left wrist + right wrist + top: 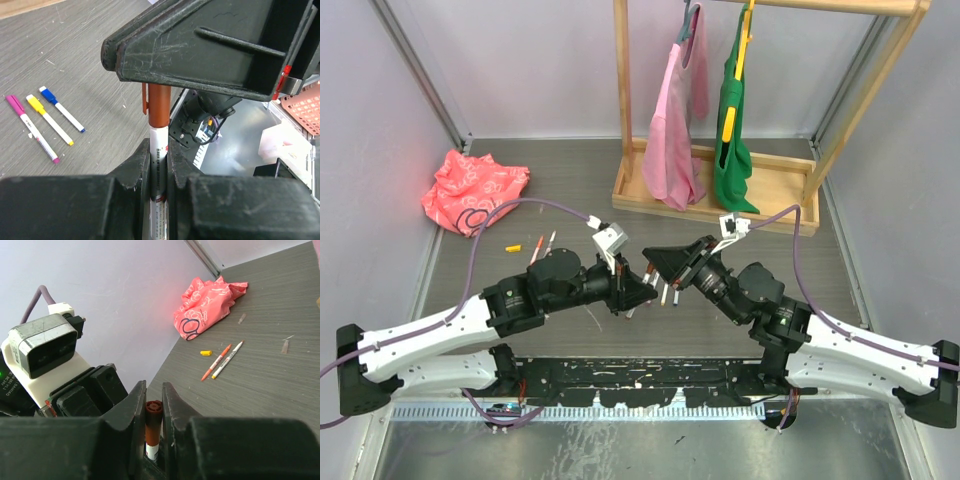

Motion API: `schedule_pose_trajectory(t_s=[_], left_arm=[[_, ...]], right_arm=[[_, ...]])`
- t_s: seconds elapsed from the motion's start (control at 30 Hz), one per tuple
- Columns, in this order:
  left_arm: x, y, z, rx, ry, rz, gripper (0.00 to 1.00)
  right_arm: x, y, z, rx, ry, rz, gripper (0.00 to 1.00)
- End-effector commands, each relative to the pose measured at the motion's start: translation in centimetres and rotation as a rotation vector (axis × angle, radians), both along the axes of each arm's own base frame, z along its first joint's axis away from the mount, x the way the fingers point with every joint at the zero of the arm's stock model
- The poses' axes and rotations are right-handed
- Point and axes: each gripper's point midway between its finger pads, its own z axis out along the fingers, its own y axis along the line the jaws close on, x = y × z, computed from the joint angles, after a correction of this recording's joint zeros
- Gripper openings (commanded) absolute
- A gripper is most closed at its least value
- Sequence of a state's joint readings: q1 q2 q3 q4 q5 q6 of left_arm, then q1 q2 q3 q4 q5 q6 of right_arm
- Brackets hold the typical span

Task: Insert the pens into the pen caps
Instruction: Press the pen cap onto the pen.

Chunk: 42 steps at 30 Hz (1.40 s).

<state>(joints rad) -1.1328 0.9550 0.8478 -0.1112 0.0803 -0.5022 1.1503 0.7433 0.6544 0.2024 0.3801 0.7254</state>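
Left gripper (638, 292): jaws clamped on the white barrel of a thin marker pen (159, 149), held off the grey wood-grain table (570, 170) at its middle. The pen's end sits inside a red-brown plastic cap (153, 412). Right gripper (153, 400): faces the left one, its jaws pressed to both sides of that cap.

On the table just beside the grippers lie three capped pens side by side: purple pen (30, 129), yellow pen (49, 119), blue pen (62, 110). Toward the far left lie a capped orange pen (216, 362) and an uncapped yellow-tipped pen (227, 359), close together, with a loose yellow cap (205, 353) near them.

The wooden clothes rack (710, 200) at the far edge carries a pink garment (672, 130) and a green garment (732, 150), their hems resting in its base frame. A crumpled red plastic bag (473, 188) lies in the far-left corner. The contents of the salmon plastic basket (305, 107), beyond the table, cannot be seen.

Pale walls bound the table on the left, far and right sides. Open tabletop lies between the rack and the arms.
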Motion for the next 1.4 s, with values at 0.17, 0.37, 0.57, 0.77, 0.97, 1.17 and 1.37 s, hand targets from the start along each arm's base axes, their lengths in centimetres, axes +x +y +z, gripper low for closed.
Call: schedule_pose_trajectory(t_s=[0.17, 0.37, 0.57, 0.77, 0.97, 1.17, 1.37], left_arm=[[2.5, 0.0, 7.0, -0.107, -0.106, 0.118, 0.00], [3.3, 0.5, 10.0, -0.151, -0.145, 0.167, 0.00], [4.4, 1.3, 13.2, -0.212, -0.186, 0.213, 0.00], [5.5, 2.3, 15.8, -0.264, -0.215, 0.238, 0.00], [6.3, 3.7, 17.6, -0.313, -0.225, 0.265, 0.00], [6.2, 3.3, 16.9, -0.311, -0.206, 0.245, 0.00], [5.6, 3.0, 14.9, -0.262, -0.199, 0.205, 0.00]], right_arm=[[-0.5, 0.0, 0.6, 0.008, 0.013, 0.023, 0.00], [-1.6, 1.7, -1.5, -0.021, 0.080, 0.094, 0.00], [-5.1, 4.5, -4.0, -0.113, 0.111, 0.132, 0.00], [-8.2, 6.0, -7.4, -0.163, 0.169, 0.160, 0.00], [-10.0, 7.3, -9.7, -0.209, 0.191, 0.197, 0.00], [-9.6, 7.2, -8.9, -0.199, 0.166, 0.176, 0.00], [-7.1, 4.0, -5.1, -0.127, 0.111, 0.055, 0.02]])
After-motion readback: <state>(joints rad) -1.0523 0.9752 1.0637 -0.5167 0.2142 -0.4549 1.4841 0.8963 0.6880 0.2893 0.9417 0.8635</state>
